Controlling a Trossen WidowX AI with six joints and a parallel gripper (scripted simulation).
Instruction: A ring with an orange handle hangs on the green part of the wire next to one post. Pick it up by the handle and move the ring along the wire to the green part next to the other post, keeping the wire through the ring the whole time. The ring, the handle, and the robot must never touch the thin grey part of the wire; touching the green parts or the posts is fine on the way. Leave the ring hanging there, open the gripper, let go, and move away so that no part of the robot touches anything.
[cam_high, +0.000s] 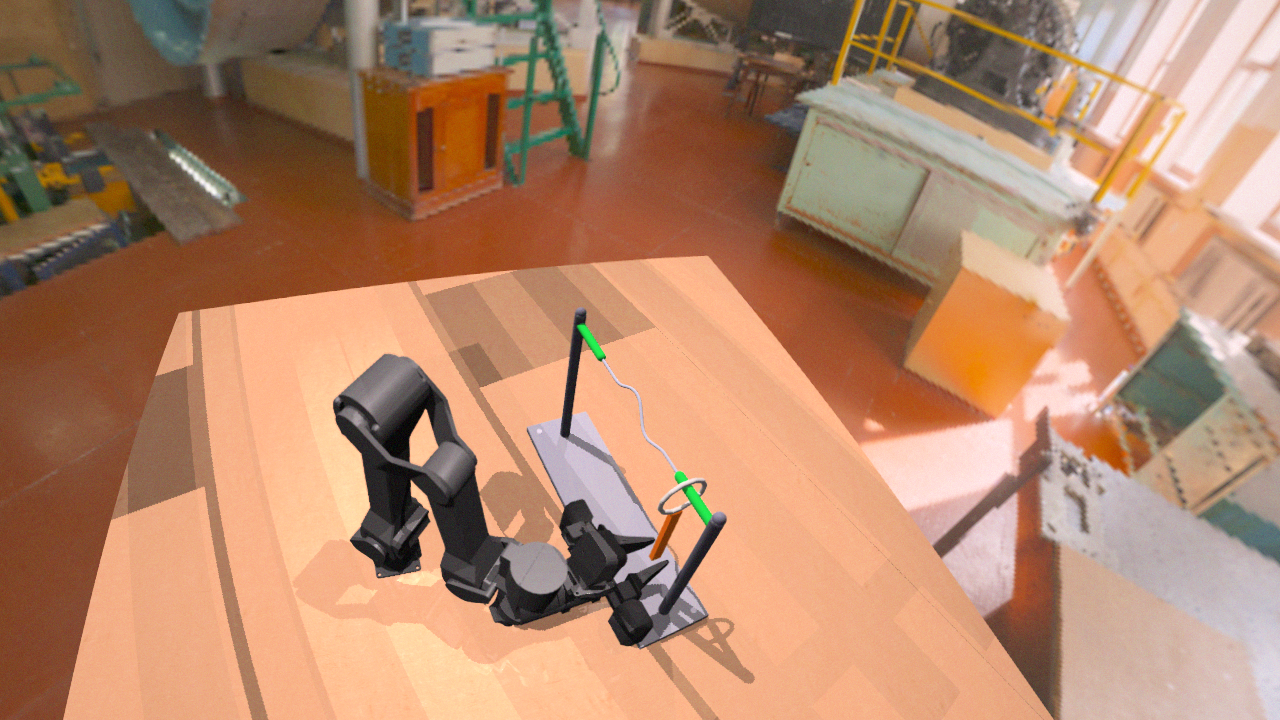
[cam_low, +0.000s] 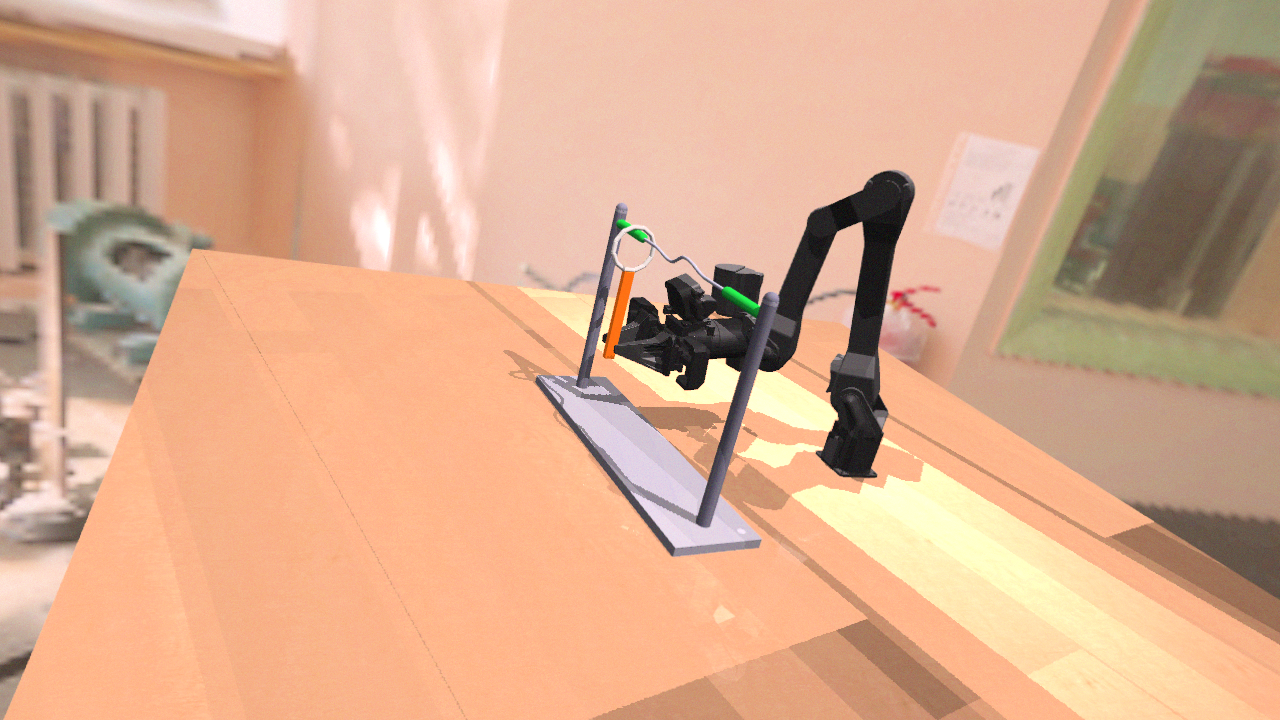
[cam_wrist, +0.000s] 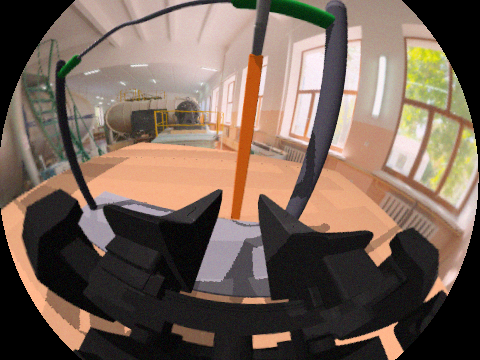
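The ring (cam_high: 682, 495) hangs on the green part (cam_high: 694, 499) of the wire next to the near post (cam_high: 691, 564). Its orange handle (cam_high: 663, 537) hangs straight down. My gripper (cam_high: 657, 553) is low over the grey base plate (cam_high: 599, 501), partly open and holding nothing. Its fingertips point at the lower end of the handle. In the wrist view the handle (cam_wrist: 246, 134) stands just beyond the gap between my fingers, not clamped. The thin grey wire (cam_high: 637, 407) runs up to the other green part (cam_high: 590, 342) at the far post (cam_high: 571, 374). The exterior view shows the ring (cam_low: 633, 250) and handle (cam_low: 619, 313) in front of my gripper (cam_low: 637, 344).
The near post (cam_wrist: 320, 114) stands close to the right of my fingers in the wrist view. The arm's base (cam_high: 389, 537) sits on the wooden table left of the plate. The table's edge lies to the right of the plate.
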